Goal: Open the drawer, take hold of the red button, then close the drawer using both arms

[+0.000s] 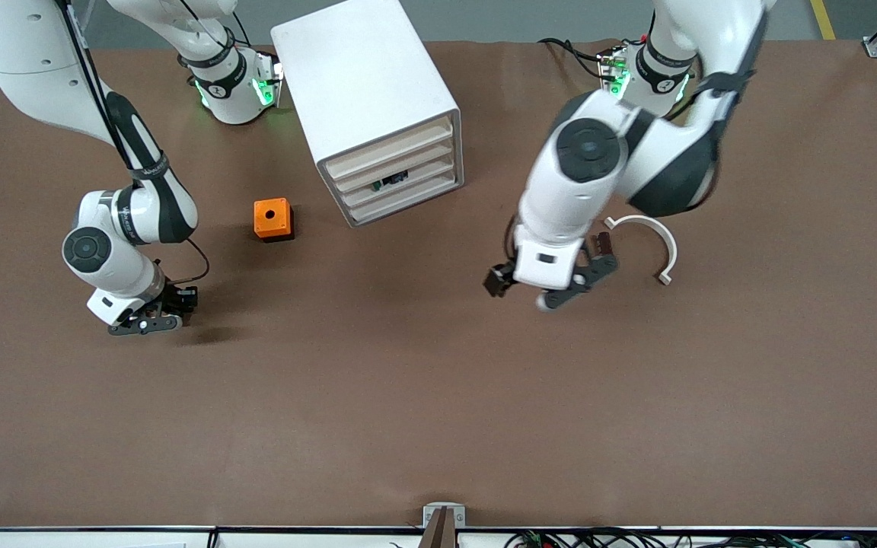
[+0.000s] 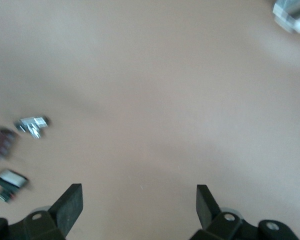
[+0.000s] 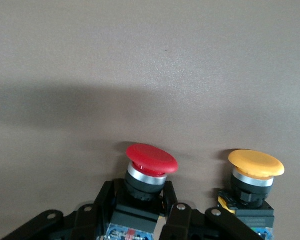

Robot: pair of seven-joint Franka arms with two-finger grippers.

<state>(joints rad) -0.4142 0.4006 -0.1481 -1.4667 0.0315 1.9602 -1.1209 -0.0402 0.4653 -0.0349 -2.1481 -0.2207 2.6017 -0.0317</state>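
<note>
The right gripper (image 1: 151, 320), lowest in the front view, sits low at the table (image 1: 438, 426) toward the right arm's end, its arm folded steeply down at the elbow. Its fingers (image 3: 102, 207) are clamped on the black body of the red-capped button (image 3: 151, 162), with a yellow-capped button (image 3: 255, 167) just beside it. The left gripper (image 2: 139, 202) hovers over bare table with its fingers spread apart, the arm bent forward and down, near a white curved piece (image 1: 655, 243). The white drawer cabinet (image 1: 366, 99) stands between the arms, an orange block (image 1: 272, 218) beside it.
</note>
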